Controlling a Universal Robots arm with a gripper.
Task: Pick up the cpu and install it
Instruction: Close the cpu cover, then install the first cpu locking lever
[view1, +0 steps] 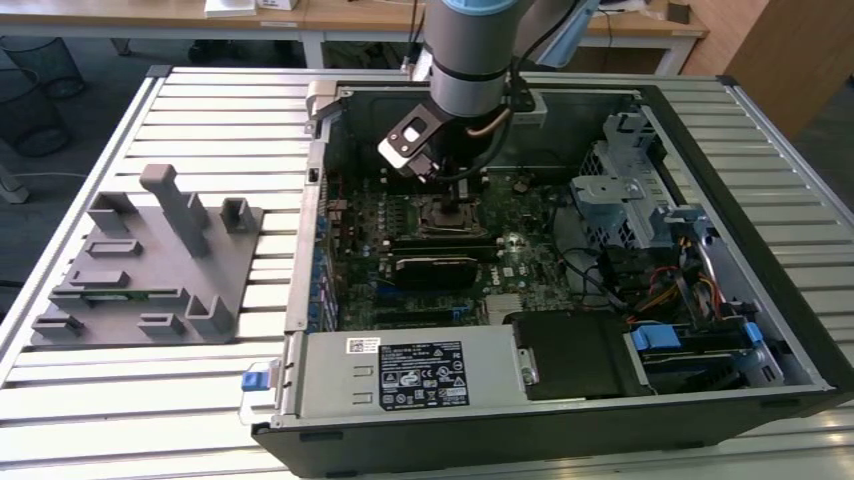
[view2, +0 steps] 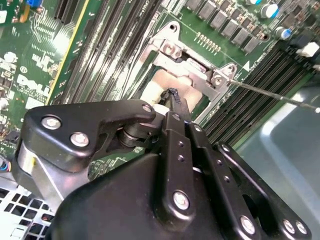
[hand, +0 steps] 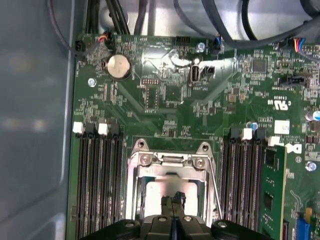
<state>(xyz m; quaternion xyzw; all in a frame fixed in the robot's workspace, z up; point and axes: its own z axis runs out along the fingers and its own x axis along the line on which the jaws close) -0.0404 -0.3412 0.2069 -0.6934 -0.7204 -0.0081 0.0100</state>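
Black links of the tool (view2: 172, 97) crowd the front of the second wrist view. Its two narrow fingers are brought together with no gap between them and nothing caught there. Their tips hang right over the cpu (hand: 156, 192), which lies flat inside the socket frame (hand: 167, 160). Whether the tips touch its pale metal top I cannot tell.

By its look the chip should be light, thin and quite stiff. Its smooth lid would likely slide under a pinch from above. The contact side and the socket beneath are probably the fragile parts. The safest hold is therefore on two opposite edges at the rim, keeping it level, with no pressing down or dragging sideways.

A thin wire lever (hand: 216, 192) runs along one side of the frame. Rows of dark memory slots (hand: 95, 185) flank the socket on both sides, all on the green motherboard (hand: 165, 100). In the exterior view the board sits within the open computer case (view1: 534, 440). The grey holder block (view1: 147, 260) stands well apart at the exterior view's left, on the slatted worktop (view1: 227, 110).
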